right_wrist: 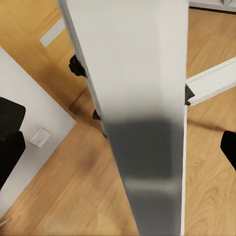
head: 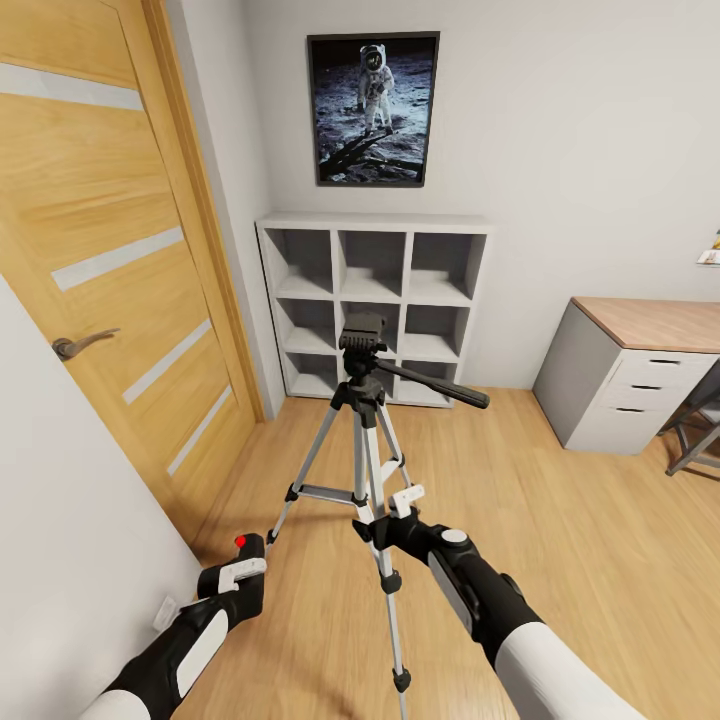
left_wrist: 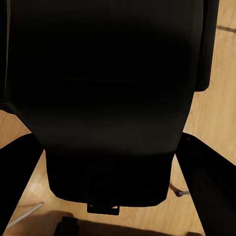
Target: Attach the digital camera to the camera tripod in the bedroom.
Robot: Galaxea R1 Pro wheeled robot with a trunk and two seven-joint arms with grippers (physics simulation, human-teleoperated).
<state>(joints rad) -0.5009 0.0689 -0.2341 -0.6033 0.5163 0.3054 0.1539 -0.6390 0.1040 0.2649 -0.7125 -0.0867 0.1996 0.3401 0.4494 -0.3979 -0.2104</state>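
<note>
Low at my left side, the camera (head: pixel 245 552) sits clamped in my left pincer (head: pixel 242 570), red spot up, near the floor (head: pixel 560 560). Ahead stands the tripod (head: pixel 362 420) before the white shelf (head: pixel 375 300), its black head (head: pixel 362 332) bare. My right pincer (head: pixel 398 503) straddles a silver leg (right_wrist: pixel 137 98) at the brace; whether it grips, I cannot tell. To do this well, I judge I should steady the stand, raise the camera above the head, level it, then lower it squarely.
</note>
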